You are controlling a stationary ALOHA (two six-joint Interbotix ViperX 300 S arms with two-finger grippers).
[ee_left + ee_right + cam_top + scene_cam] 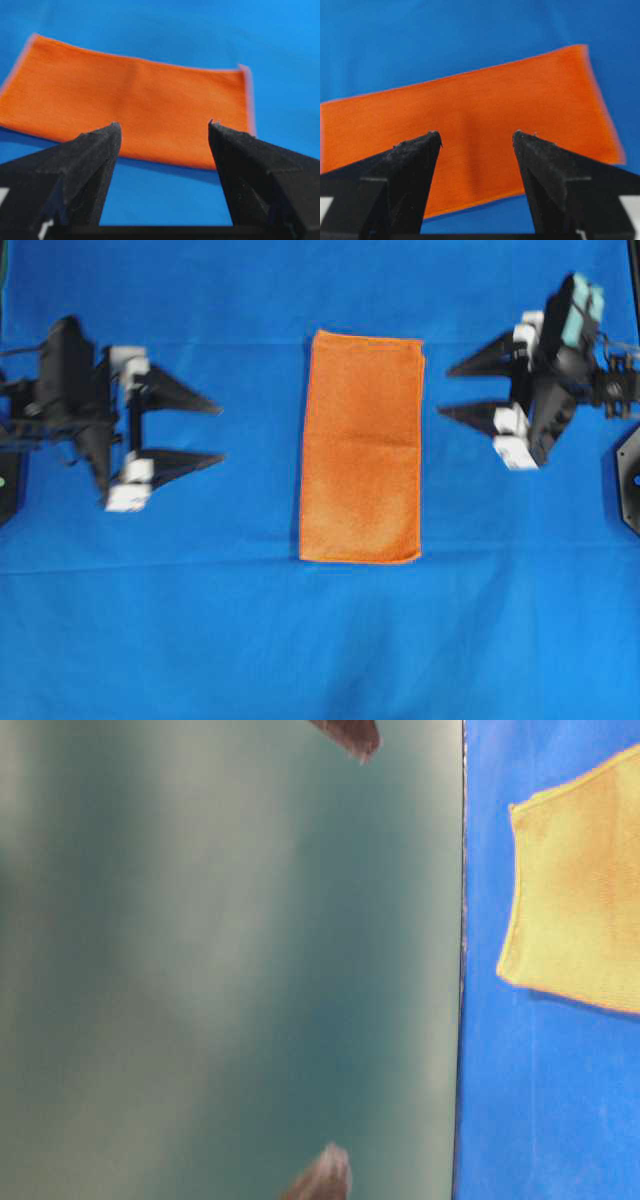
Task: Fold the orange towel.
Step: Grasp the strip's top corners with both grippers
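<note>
The orange towel [362, 447] lies flat on the blue cloth as a tall narrow rectangle in the middle of the overhead view, with a faint crease across its middle. It also shows in the left wrist view, the orange towel [135, 102], and in the right wrist view, the orange towel [480, 130]. My left gripper [218, 432] hovers open to the left of it, apart from its edge. My right gripper [446, 391] stands open just to the right of it, with nothing between the fingers. A corner of the orange towel [580, 900] appears in the table-level view.
The large blue cloth [320, 640] covers the whole table. A black mount [630, 480] sits at the right edge. In the table-level view a blurred grey-green surface [220, 960] fills the left side, with two dark fingertips [350, 735] poking in at top and bottom.
</note>
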